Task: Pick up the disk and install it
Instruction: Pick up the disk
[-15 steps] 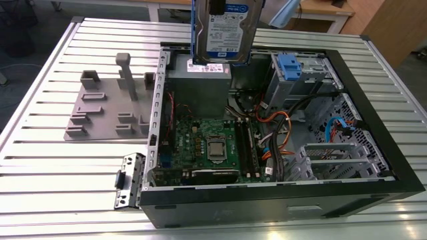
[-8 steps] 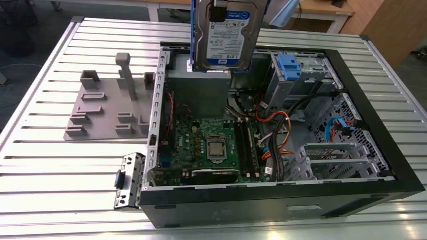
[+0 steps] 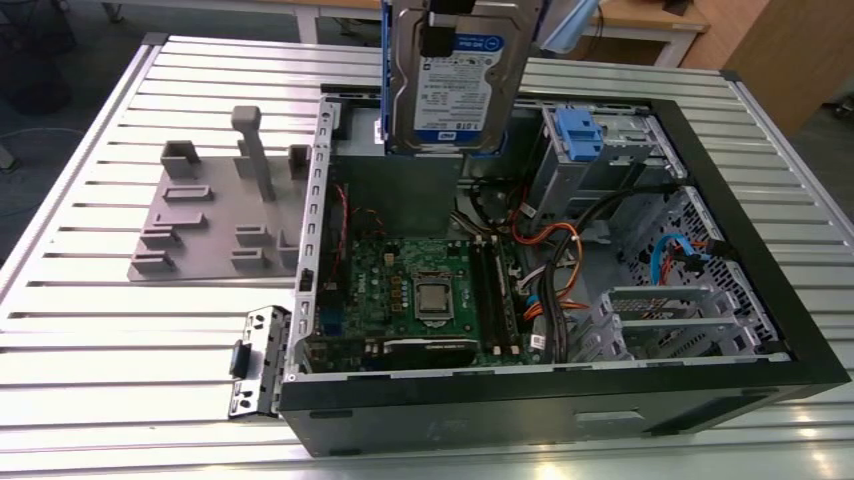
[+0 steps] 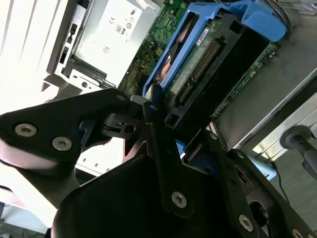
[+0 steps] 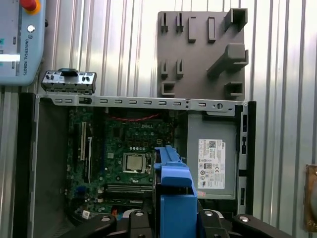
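The disk [image 3: 451, 92], a silver hard drive with a blue-and-white label in a bright blue carrier, hangs upright in the air over the back of the open computer case [image 3: 747, 300]. My gripper [image 3: 441, 25] holds it by its upper end. In the second wrist view the black fingers [image 4: 153, 124] press on the disk [image 4: 208, 59] from both sides, with its connector edge facing the camera. In the first wrist view the blue carrier of the disk [image 5: 173, 193] sticks out from the gripper [image 5: 173, 223] above the motherboard [image 5: 126, 153].
A grey box with a white sticker [image 5: 210, 158] sits in one corner of the case. A bare blue bracket [image 3: 578, 135] sits in the drive cage. A grey fixture plate [image 3: 214, 225] lies on the slatted table at the exterior view's left. Orange and blue cables [image 3: 561, 260] cross the case.
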Action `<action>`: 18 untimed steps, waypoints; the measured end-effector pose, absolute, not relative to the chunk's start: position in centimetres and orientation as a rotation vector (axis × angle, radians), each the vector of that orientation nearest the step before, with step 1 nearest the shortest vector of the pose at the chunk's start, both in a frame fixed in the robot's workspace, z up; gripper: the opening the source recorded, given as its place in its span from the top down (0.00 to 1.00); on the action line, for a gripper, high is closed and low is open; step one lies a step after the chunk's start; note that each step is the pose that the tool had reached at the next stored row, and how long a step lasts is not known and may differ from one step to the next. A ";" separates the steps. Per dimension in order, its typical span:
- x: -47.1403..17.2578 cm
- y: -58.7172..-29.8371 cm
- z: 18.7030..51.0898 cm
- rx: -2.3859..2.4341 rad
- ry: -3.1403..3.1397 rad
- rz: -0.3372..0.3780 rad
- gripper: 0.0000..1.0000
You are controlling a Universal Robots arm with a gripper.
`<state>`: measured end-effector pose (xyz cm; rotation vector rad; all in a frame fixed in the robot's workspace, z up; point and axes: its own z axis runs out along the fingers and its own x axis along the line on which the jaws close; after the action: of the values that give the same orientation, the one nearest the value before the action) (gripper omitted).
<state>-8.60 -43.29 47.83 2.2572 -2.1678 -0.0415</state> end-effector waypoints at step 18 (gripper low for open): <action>-8.6 -47.8 47.4 2.268 -2.178 -0.065 0.64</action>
<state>-8.61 -47.78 47.37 2.2682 -2.1783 -0.0653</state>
